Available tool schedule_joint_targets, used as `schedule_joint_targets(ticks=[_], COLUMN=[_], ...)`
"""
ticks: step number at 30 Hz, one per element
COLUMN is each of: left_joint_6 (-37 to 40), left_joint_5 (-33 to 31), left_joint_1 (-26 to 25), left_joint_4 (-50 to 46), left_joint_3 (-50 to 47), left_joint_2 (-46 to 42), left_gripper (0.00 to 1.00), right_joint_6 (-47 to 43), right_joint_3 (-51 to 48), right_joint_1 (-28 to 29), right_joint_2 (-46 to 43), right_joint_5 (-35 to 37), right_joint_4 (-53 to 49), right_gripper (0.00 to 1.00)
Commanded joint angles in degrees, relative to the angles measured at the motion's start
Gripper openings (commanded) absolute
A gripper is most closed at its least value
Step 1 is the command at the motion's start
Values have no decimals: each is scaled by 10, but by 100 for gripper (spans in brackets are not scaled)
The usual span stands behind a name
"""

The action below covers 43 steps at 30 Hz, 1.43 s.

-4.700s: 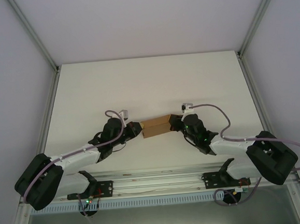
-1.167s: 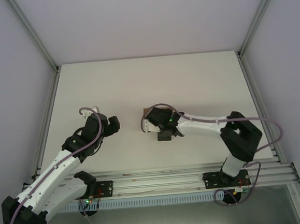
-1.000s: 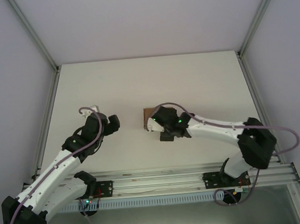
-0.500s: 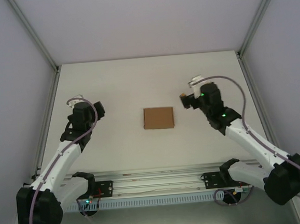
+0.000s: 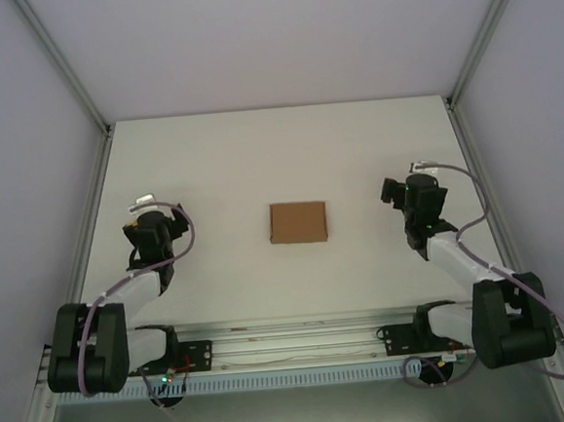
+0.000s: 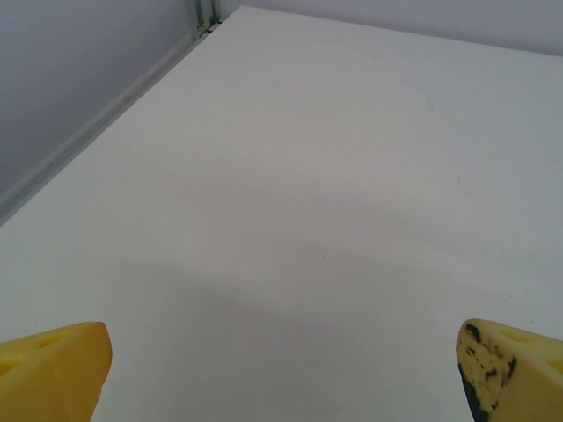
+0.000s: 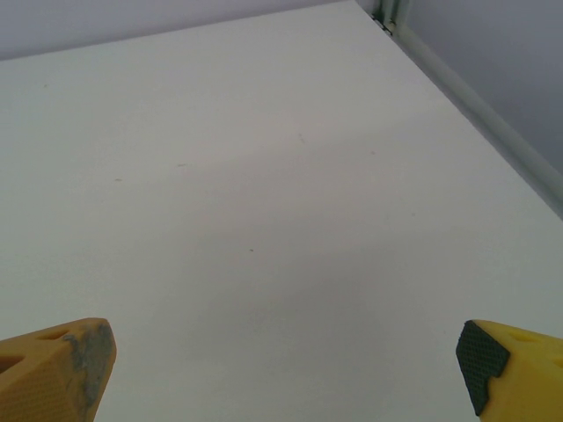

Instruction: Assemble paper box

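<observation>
1. We are holding the left gripper point(image 6: 281, 369) spread wide, with nothing between its yellow fingers point(image 6: 53, 374); it is hanging over the bare table point(image 5: 258, 154) on the left side.
2. We are holding the right gripper point(image 7: 281, 369) the same way, released and empty, on the right side.
3. The paper box point(image 5: 298, 222) is lying flat in the middle, looking like a small closed rectangle, well apart from both grippers.
4. We are judging the assembly as finished, so both grippers are standing clear of it.

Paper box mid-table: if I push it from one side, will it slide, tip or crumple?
Probably slides: the paper box lies flat on the smooth table, so tipping seems unlikely. It looks like thin cardboard, likely light and easily dented.
</observation>
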Motion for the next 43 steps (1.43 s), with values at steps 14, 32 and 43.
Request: schedule_joint_targets(ticks=[14, 32, 43], left_joint_6=[42, 41, 41], left_joint_5=[27, 23, 21], left_joint_1=[8, 7, 6], left_joint_4=[276, 240, 243], left_joint_3=[-8, 3, 2], left_joint_2=[158, 150, 150], left_gripper=[100, 100, 100], right_joint_6=[23, 32, 32], right_joint_3=[-13, -30, -29], right_joint_1=[-46, -73, -72], right_joint_2=[170, 178, 178], right_joint_5=[-37, -95, -95], right_joint_4=[242, 277, 277], right_gripper=[100, 100, 100])
